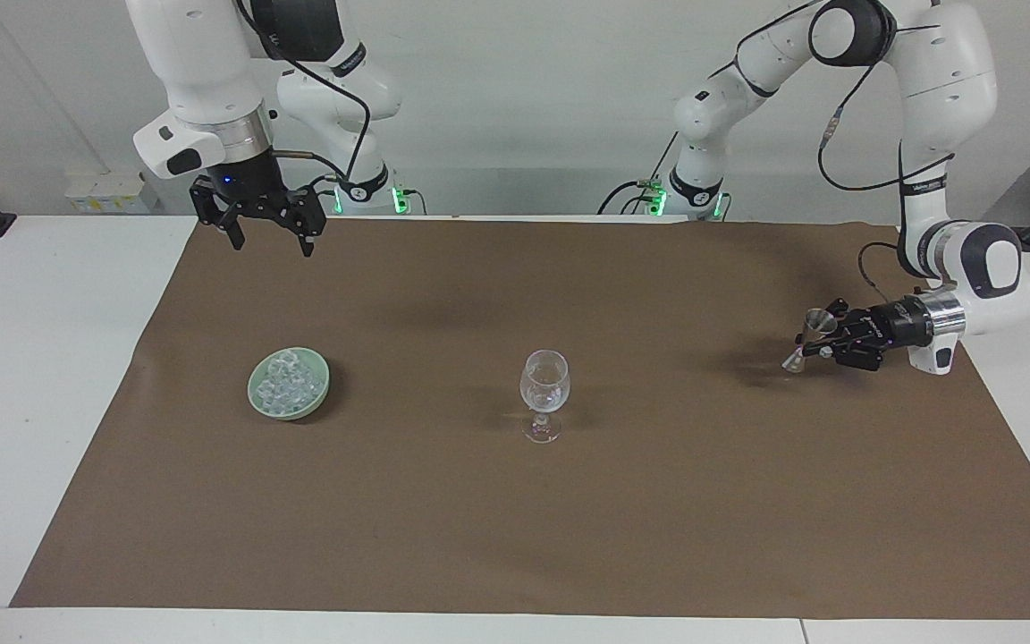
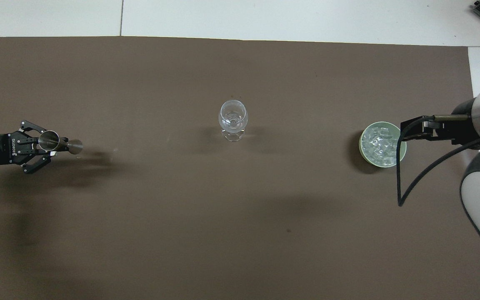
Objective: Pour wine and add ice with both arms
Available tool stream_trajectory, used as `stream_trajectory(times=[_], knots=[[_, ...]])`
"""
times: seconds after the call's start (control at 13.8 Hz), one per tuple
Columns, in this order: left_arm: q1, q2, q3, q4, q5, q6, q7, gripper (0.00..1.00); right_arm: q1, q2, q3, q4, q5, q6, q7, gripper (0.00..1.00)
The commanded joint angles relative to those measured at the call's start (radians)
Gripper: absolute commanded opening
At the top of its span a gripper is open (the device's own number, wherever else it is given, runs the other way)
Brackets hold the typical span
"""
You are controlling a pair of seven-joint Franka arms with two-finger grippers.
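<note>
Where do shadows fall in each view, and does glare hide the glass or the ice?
Facing view: soft shadow on the brown mat beside the jigger held by the left gripper; wine glass outlined, no glare. Overhead view: dark shadow beside the green bowl; ice glistens but chunks stay distinguishable; right gripper overlaps the bowl's rim.

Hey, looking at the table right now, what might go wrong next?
1. The left gripper holds the metal measuring cup tilted over the brown mat at the left arm's end. If set down at that slant, it may topple.
2. The wine glass stands alone mid-mat on a thin stem; a passing arm might knock it.
3. The ice is heaped in the green bowl; the open right gripper may scatter cubes when it dips in.
</note>
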Motion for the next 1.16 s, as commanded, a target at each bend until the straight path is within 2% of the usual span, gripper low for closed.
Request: stream_trajectory(times=[0.0, 0.65, 0.8, 1.09], knots=[[0.006, 0.043, 0.011, 0.042, 0.037, -0.027, -0.027, 0.00, 0.000, -0.023, -0.004, -0.027, 0.013, 0.006, -0.019, 1.00], [0.006, 0.094, 0.018, 0.057, 0.085, -0.007, -0.016, 0.00, 0.000, -0.023, -0.005, -0.027, 0.013, 0.006, -0.019, 1.00], [0.008, 0.135, 0.020, 0.074, 0.088, -0.011, -0.016, 0.00, 0.000, -0.023, -0.005, -0.027, 0.013, 0.006, -0.019, 1.00], [0.014, 0.145, 0.018, 0.080, 0.086, -0.011, -0.021, 0.00, 0.000, -0.023, -0.004, -0.027, 0.013, 0.006, -0.019, 1.00]])
